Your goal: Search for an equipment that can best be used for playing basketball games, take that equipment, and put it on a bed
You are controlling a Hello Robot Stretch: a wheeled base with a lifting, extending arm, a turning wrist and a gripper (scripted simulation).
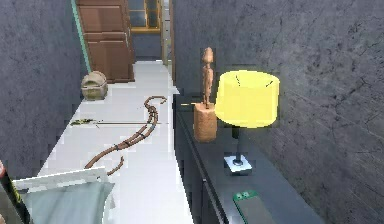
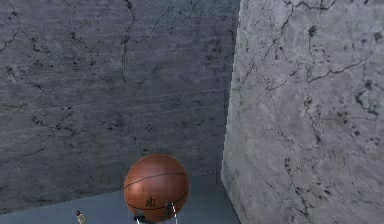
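- The basketball [image 2: 156,186], orange-brown with dark seams, sits at 6 o'clock in the arm side view, just left of the middle, with its underside reaching the picture's bottom edge.
- Thin pale pieces at the ball's lower rim, at about 5 and 7 o'clock on it, look like the fingers of the gripper [image 2: 156,213]. Its far end cannot be made out, so I cannot tell whether it holds anything, nor whether the fingers are spread or pressed together.
- A strip of blue-grey surface [image 2: 60,208] lies behind the ball, from 6 to 8 o'clock.
- A cracked grey wall [image 2: 110,90] rises beyond it, and a paler stone-like wall [image 2: 310,110] stands at 3 o'clock.
- In the forward view a long white surface [image 1: 150,150] runs from 7 o'clock toward 12.
- A curved brown thing [image 1: 135,135] lies on it near the centre, and a round tan thing [image 1: 93,85] at 10 o'clock.
- A dark cabinet [image 1: 275,185] stands just beside the surface at 4 o'clock.
- On the cabinet are a lamp [image 1: 247,98] with a yellow shade, a slim wooden figure [image 1: 207,70] above a wooden pot [image 1: 205,122], and a flat dark thing [image 1: 246,202] at 5 o'clock.
- A wooden door [image 1: 105,40] stands at 11 o'clock.
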